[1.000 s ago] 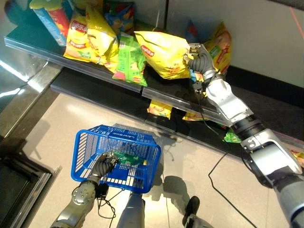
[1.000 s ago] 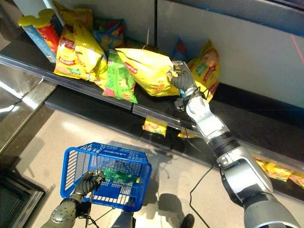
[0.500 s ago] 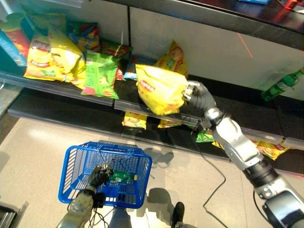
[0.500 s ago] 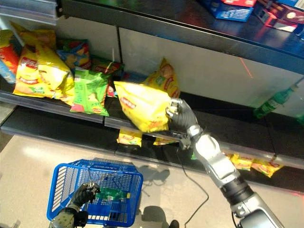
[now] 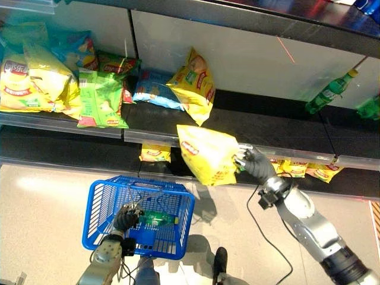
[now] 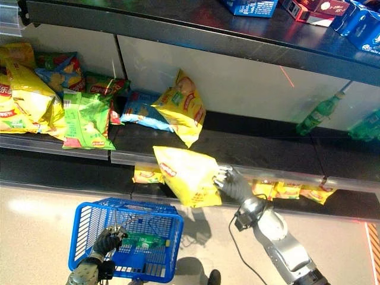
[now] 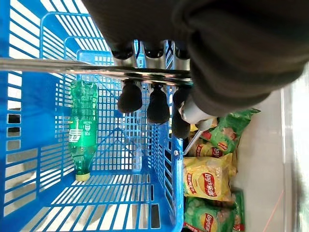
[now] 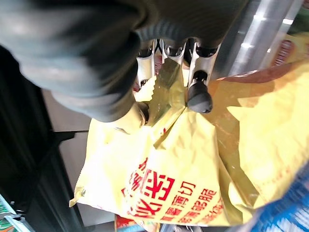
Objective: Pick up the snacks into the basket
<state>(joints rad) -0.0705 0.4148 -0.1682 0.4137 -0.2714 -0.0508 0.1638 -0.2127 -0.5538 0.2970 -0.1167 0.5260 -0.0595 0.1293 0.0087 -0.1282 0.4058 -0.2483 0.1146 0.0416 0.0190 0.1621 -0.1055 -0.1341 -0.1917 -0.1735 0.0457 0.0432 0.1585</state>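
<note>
My right hand [image 5: 255, 164] is shut on the edge of a big yellow chip bag [image 5: 209, 153], which hangs in the air in front of the shelf edge, above and to the right of the blue basket [image 5: 101, 202]. The right wrist view has the fingers [image 8: 199, 92] pinching the bag [image 8: 178, 179]. My left hand [image 5: 126, 218] is curled round the basket's metal handle [image 7: 63, 67]. A green bottle [image 7: 80, 125] lies inside the basket [image 7: 29, 203].
The dark shelf [image 5: 249, 127] carries more snack bags: yellow [image 5: 193, 83], green [image 5: 100, 98], blue [image 5: 153, 92]. Small yellow packets [image 5: 154, 153] lie on the lower shelf. Green bottles [image 5: 328, 92] lie at the right. Beige floor [image 5: 41, 208] surrounds the basket.
My right hand has drawn the yellow bag off the shelf, down and toward the basket. The camera view has shifted. The left hand keeps its hold on the handle.
</note>
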